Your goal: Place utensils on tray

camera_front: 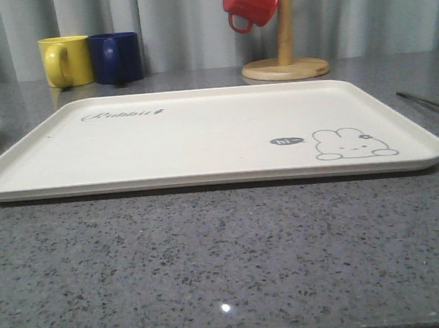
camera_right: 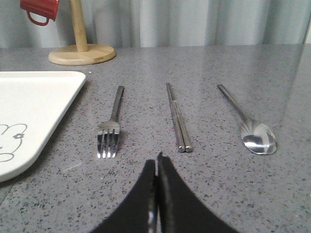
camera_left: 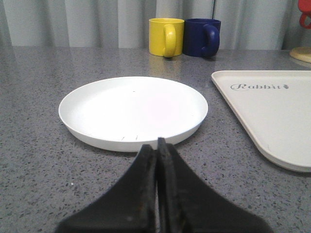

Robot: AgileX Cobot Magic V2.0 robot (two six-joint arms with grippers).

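Tray [camera_front: 202, 135]: large cream rectangle with rounded corners and a low raised rim, lying flat on the speckled grey counter [camera_front: 227, 262]. Its surface is bare apart from the grey "Rabbit" script and a rabbit drawing with a "hi" bubble. Open counter lies in front of its near edge.

Utensils, on the counter to the tray's right, off the tray: fork [camera_right: 111, 123] nearest the tray's edge, then the chopsticks [camera_right: 177, 118] lying touching as a pair, then the spoon [camera_right: 249, 122]. All are shiny silver, laid parallel with clear gaps between them. In the front view only a thin dark streak at the right border shows them.

White plate [camera_left: 133, 111]: just beside the tray's left edge, cut off in the front view.

Yellow mug [camera_front: 65, 60] and blue mug [camera_front: 116, 57]: side by side behind the tray.

Red mug [camera_front: 251, 2]: hanging on the wooden stand [camera_front: 286, 64], whose top is cropped.

Left gripper [camera_left: 157, 145]: fingers pressed together, holding nothing, before the plate.

Right gripper [camera_right: 157, 162]: fingers pressed together, holding nothing, near the fork and chopstick tips.
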